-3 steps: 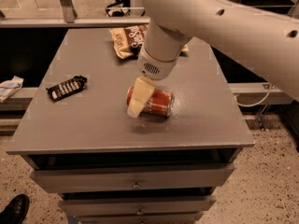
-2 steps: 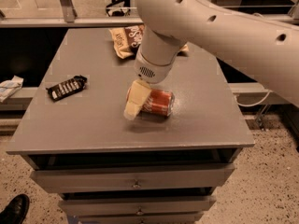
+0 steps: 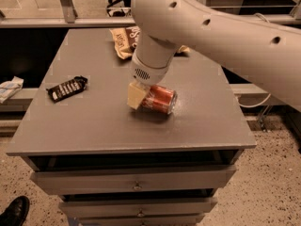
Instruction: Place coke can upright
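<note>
Coke can (image 3: 161, 99) lies on its side near the middle of the table (image 3: 94, 126); my gripper (image 3: 142, 96) is down at its left end, though whether I clasp it I cannot tell.

Claw (image 3: 140, 97) at coke can (image 3: 162, 99) hides one end

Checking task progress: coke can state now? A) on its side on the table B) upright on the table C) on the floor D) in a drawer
A: the coke can lies on its side on the table, with the gripper down at one end of it.
</note>
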`<control>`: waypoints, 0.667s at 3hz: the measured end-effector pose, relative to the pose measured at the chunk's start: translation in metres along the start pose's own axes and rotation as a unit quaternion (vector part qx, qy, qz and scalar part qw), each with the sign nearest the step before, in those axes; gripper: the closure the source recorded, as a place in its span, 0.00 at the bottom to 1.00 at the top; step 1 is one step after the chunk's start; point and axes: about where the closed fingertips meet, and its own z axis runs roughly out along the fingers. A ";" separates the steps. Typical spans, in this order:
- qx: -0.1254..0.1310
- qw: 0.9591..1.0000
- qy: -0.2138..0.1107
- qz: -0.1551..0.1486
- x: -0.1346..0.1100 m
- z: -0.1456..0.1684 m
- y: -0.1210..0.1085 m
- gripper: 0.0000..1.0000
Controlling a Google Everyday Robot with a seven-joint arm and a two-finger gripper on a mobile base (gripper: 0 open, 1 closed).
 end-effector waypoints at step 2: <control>0.014 0.995 -0.100 0.012 -0.014 -0.039 -0.036 1.00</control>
